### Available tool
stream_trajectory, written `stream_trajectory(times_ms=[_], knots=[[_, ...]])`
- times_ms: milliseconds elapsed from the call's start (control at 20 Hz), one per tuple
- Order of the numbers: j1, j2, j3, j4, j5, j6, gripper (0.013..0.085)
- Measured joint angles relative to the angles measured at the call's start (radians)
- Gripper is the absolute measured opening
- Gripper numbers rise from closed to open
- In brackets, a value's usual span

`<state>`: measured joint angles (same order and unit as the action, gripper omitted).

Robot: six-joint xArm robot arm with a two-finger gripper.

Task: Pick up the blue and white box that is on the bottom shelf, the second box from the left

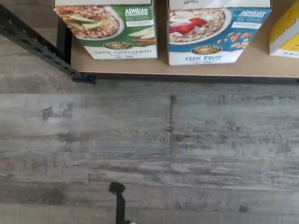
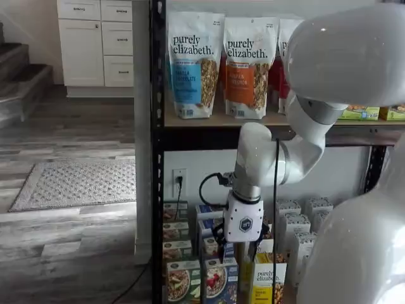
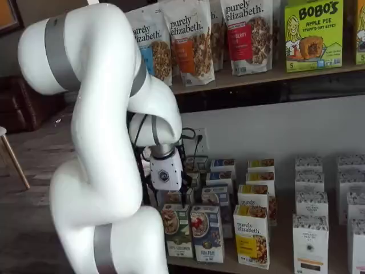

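The blue and white box (image 1: 217,32) reads "FLAX PLUS" and stands upright at the front of the bottom shelf (image 1: 254,65). A green-fronted box (image 1: 112,30) stands beside it. The blue and white box appears in both shelf views (image 2: 218,278) (image 3: 206,233), in the front row. My gripper (image 2: 240,252) hangs in front of the shelf, above and slightly in front of the front row, and touches no box. It also shows in a shelf view (image 3: 171,197). Its black fingers are seen against dark boxes, and a gap can be made out.
A yellow-and-white "purely elizabeth" box (image 3: 251,235) stands right of the blue one, with more box rows behind and white boxes (image 3: 311,240) further right. Granola bags (image 2: 190,63) fill the upper board. A black rack post (image 2: 156,158) rises at the left. Grey plank floor (image 1: 140,140) lies in front.
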<state>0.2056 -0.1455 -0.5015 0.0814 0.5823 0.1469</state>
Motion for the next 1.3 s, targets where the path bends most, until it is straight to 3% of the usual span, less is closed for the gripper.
stream_trajectory(times_ms=[500, 950, 1300], knots=[[0.007, 0.011, 0.027, -0.024, -0.072, 0.024, 0.085], [0.048, 0.045, 0.027, 0.002, -0.131, 0.039, 0.085], [0.021, 0.101, -0.012, -0.01, -0.128, 0.023, 0.085]])
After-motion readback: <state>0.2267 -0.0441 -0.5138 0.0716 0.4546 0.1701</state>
